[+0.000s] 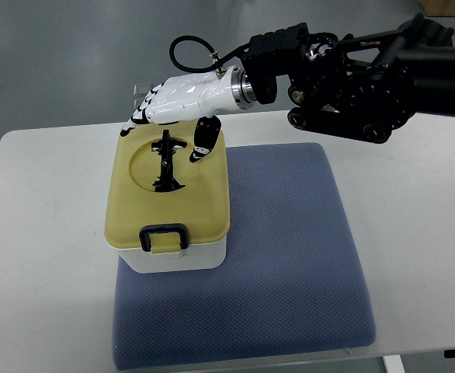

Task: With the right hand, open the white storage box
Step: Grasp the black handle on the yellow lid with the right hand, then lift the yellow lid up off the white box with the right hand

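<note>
On white table (41,202): 1 blue mat (290,256) bearing 1 white storage box (169,198) at its left edge, yellow lid shut, front latch down. Right hand (177,105) above box's far edge, fingers loosely extended, grasping nothing.

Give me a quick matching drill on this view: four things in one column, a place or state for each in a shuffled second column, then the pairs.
Things:
1. right hand
2. yellow lid
3. front latch
4. blue mat

Places or states:
A. lying flat on the white table, under the box
B. at the lid's near edge, dark handle down
C. over the far edge of the box, fingers extended
D. closed on top of the white storage box

Pairs: 1-C, 2-D, 3-B, 4-A
</note>
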Available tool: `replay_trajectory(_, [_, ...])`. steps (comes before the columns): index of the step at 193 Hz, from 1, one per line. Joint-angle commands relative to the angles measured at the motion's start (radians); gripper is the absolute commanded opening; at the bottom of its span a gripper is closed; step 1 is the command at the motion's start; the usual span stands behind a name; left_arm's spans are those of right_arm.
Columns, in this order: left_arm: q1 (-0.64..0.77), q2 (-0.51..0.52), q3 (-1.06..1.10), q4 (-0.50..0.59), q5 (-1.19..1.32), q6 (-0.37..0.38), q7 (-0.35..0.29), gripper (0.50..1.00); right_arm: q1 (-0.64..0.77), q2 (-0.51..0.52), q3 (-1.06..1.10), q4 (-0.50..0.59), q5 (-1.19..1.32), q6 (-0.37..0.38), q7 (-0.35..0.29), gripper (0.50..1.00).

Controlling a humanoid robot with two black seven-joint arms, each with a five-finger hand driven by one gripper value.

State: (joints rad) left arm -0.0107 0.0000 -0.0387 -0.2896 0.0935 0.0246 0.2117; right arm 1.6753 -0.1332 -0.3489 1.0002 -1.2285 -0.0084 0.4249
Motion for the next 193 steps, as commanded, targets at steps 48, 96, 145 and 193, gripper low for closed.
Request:
replay_trajectory(48, [0.000,0.000,-0.001,0.001,0.000,0.000,0.000,1.000,-0.020,0.001,-0.032,-0.002,-0.008,-0.070,0.041,0.701])
replay_trajectory(96, [0.000,0.000,-0.001,0.001,0.000,0.000,0.000,1.000,-0.028,0.000,-0.032,0.000,-0.003,-0.116,0.066,0.500])
replay_trajectory(145, [0.000,0.000,-0.003,0.001,0.000,0.000,0.000,1.000,-0.012,-0.014,-0.007,0.006,0.007,-0.145,0.101,0.500])
replay_trajectory(193, [0.000,0.000,-0.004,0.001,0.000,0.000,0.000,1.000,0.037,-0.089,0.076,0.049,0.009,-0.137,0.110,0.500])
